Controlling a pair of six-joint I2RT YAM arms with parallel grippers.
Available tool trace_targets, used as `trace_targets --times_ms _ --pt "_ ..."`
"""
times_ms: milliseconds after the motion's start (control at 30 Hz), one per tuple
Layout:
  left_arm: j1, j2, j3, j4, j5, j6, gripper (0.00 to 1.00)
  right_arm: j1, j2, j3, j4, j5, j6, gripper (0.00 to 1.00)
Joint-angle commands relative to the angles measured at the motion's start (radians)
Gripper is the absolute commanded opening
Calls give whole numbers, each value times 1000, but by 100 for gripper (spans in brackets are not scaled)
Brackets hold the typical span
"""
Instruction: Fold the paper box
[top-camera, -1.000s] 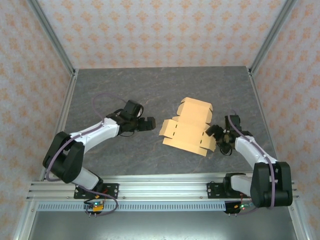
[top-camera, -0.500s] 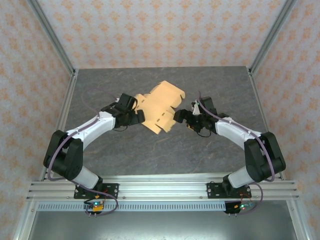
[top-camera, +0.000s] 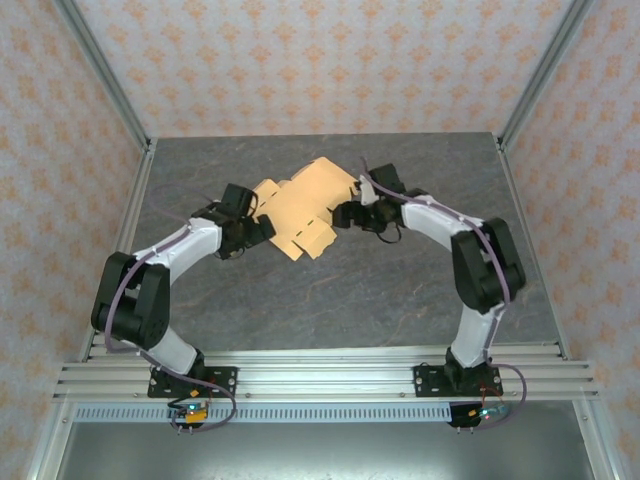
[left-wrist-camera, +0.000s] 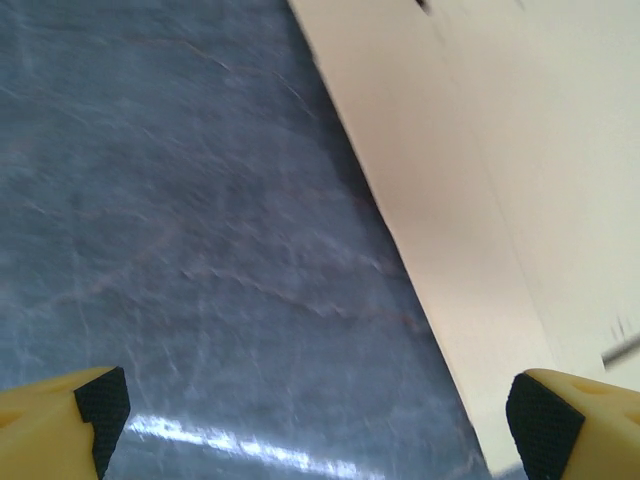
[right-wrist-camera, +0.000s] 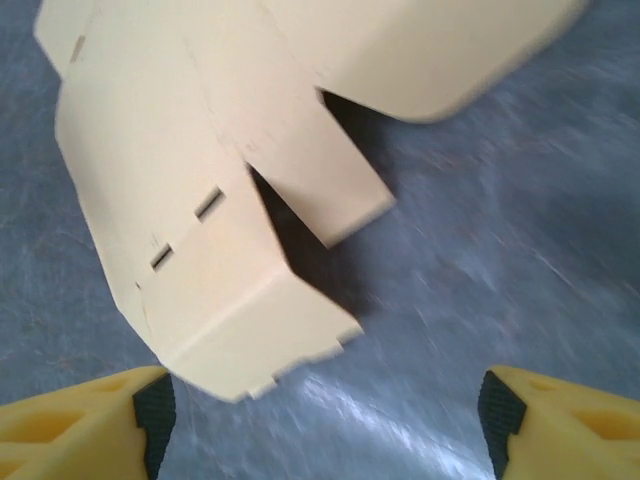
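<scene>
Tan paper box (top-camera: 305, 205) sits on the grey table (top-camera: 400, 290) between the open left pincer (top-camera: 264, 229) and the open right pincer (top-camera: 345, 214).

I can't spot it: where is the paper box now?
In the top view the paper box sits toward the far side of the table, between the left tool and the right tool.

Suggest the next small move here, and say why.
Probably ease the right gripper forward onto the nearest flap of the paper box and close. Both it and the left gripper stand open, holding nothing, with the partly creased box lying between them.
</scene>
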Motion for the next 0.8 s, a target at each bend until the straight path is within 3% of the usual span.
trace_targets --times_ms 0,233,367,567,767 --pt "29 9 41 53 73 -57 100 13 105 115 -52 -65 -60 76" --pt "30 95 54 104 149 -103 100 31 266 253 -97 -176 -80 65" --pt "29 121 35 128 113 -113 100 47 292 239 -67 -251 -65 58" --pt "28 154 33 150 125 -107 100 50 276 158 97 -398 38 44" --pt "14 188 13 226 190 -129 96 71 286 84 284 -438 175 37"
